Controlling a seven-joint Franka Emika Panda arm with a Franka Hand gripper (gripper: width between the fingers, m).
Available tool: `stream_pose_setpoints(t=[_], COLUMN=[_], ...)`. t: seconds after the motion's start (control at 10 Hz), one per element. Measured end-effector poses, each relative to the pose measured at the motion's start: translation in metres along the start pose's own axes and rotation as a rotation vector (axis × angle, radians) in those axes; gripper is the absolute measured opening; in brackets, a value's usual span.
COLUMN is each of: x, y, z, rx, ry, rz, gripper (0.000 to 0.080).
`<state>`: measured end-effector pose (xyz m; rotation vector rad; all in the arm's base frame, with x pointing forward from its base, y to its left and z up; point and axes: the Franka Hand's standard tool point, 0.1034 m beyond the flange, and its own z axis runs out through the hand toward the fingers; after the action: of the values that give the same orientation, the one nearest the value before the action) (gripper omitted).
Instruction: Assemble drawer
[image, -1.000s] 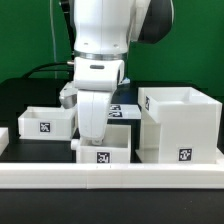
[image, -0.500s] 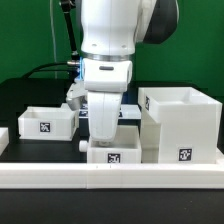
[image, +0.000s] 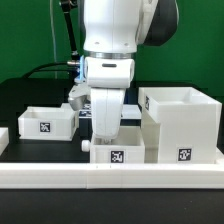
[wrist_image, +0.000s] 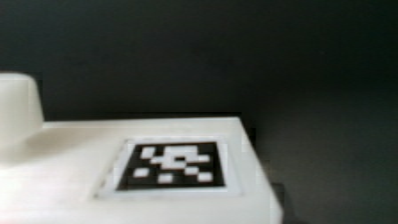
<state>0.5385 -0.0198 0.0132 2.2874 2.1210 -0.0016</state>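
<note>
The middle tray (image: 118, 155), white with a square tag on its front, sits at the front edge beside the tall housing (image: 182, 125), which stands at the exterior view's right. My gripper (image: 106, 138) reaches straight down into this tray. Its fingertips are hidden behind the tray wall, and it seems shut on that wall. The tray's knob (image: 85, 145) points to the exterior view's left. The wrist view shows the tray's tagged face (wrist_image: 178, 165) very close, with a white rounded part (wrist_image: 15, 100) beside it. The second tray (image: 42, 122) rests at the left.
A long white rail (image: 110, 178) runs along the front, right against the middle tray and the housing. The marker board (image: 130, 113) lies flat behind the arm. Cables hang behind at the exterior view's left.
My gripper and the middle tray have moved together toward the exterior view's right, closer to the housing. The tray has stayed square to the rail. The arm now stands more upright.
</note>
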Motion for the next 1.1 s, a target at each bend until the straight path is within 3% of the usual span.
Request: stream_pose_setpoints(t=[0.4, 1.1], x=[0.023, 0.021], y=[-0.001, -0.001], z=[0.002, 0.003], rx=[0.001, -0.002], ry=[0.003, -0.015], rz=[-0.017, -0.031], gripper=[0.0041, 0.0041])
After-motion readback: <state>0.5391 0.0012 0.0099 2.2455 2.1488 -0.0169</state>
